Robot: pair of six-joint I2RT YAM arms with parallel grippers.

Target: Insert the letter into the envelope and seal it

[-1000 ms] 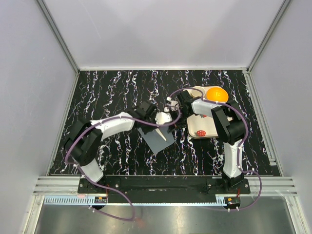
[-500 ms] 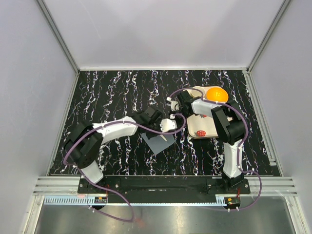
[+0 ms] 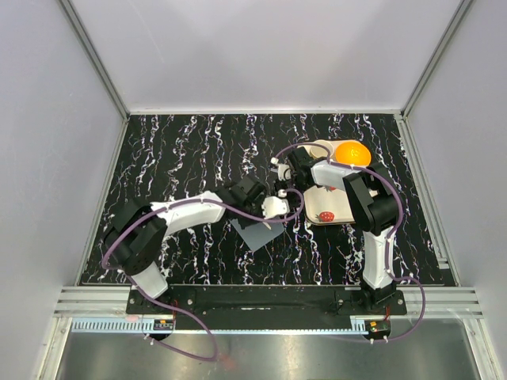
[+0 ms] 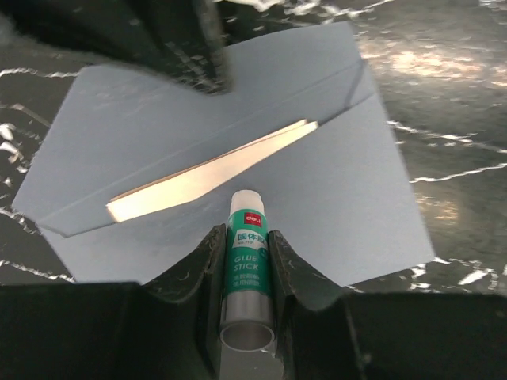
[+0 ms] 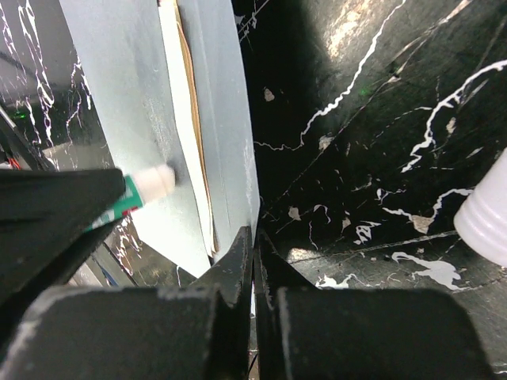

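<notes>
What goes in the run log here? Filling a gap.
step: gluing | left gripper: holds glue stick, tip at envelope | right gripper: pinches envelope edge | letter: inside, sliver showing

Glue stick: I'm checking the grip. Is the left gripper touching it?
Touching. Left wrist view: the left gripper clamps the glue stick from both sides.

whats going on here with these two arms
The left gripper is shut on a white and teal glue stick, whose tip is at the face of the flat slate-grey paper envelope lying on the black marbled table. A sliver of the tan paper letter shows in the gap under the flap, so it is inside but not sealed. The right gripper is shut, its tips at the envelope's edge.
</notes>
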